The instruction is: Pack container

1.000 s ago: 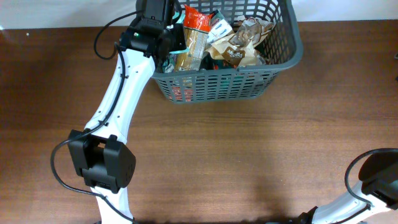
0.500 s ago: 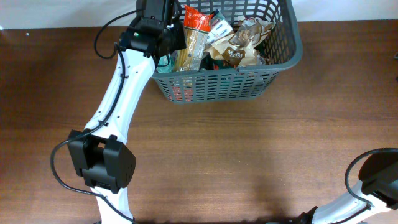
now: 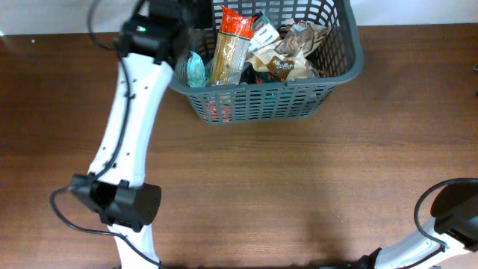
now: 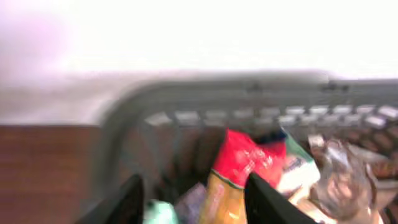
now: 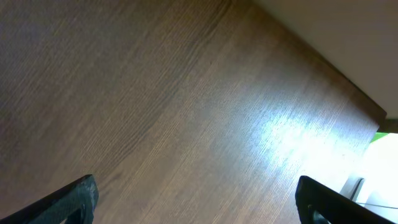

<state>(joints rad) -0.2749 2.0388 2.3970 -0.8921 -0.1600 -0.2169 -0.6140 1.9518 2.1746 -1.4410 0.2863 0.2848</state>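
No lettering can be read. The crinkled brown foil packet [image 3: 286, 66] carries white print and the red-topped tan packet [image 3: 233, 26] faint marks, all too small; the left wrist view is blurred.

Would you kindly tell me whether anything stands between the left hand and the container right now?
Nothing visible does. The left hand hangs open above the container's left end; only packets already inside, such as the red-topped packet, lie below it.

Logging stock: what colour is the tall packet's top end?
Red; the tall packet shows best overhead.
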